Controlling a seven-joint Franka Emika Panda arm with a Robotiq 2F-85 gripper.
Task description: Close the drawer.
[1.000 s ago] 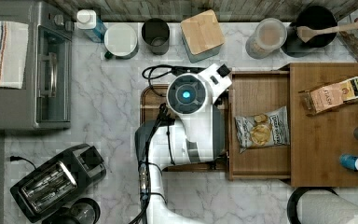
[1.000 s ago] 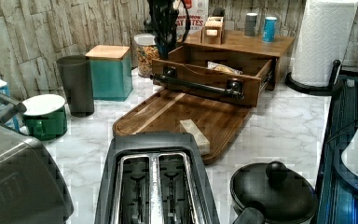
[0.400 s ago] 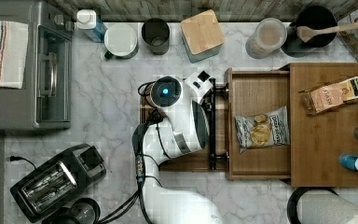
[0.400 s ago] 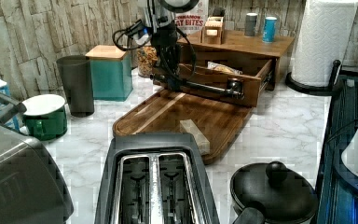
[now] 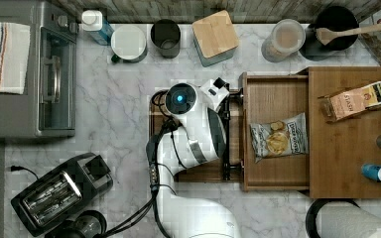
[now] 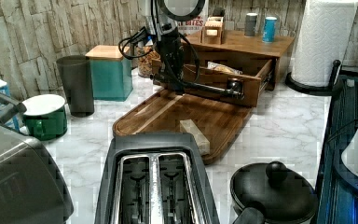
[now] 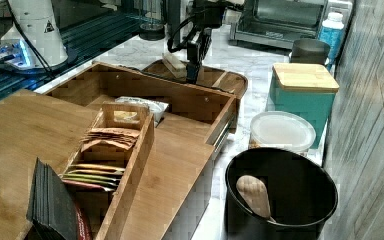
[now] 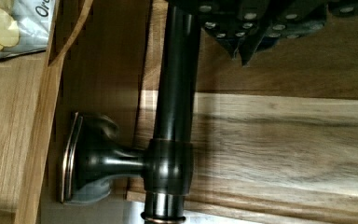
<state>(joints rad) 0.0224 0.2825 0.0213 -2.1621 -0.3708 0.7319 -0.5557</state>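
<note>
The drawer (image 5: 275,99) stands pulled out from under the cabinet top, with a chip bag (image 5: 278,141) on its floor. Its black bar handle (image 5: 226,148) runs along the front over the dark wooden tray. My gripper (image 5: 226,106) is down at the handle's far end in the top view, on the tray side of the bar. The wrist view has the fingertips (image 8: 235,49) pressed together right beside the bar (image 8: 175,93), holding nothing. In the left view the gripper (image 6: 175,87) hangs just in front of the drawer front (image 6: 214,84). In the right view the gripper (image 7: 194,76) sits beyond the front wall.
The dark tray (image 6: 168,116) in front of the drawer carries a pale block (image 6: 195,135). A toaster (image 6: 151,182) and pot lid (image 6: 272,196) stand nearer in the left view. Canisters line the back wall; a tea box (image 5: 354,99) and bottles rest on the cabinet top (image 5: 352,158).
My arm has come down on the tray side of the handle. The drawer has not visibly moved.
</note>
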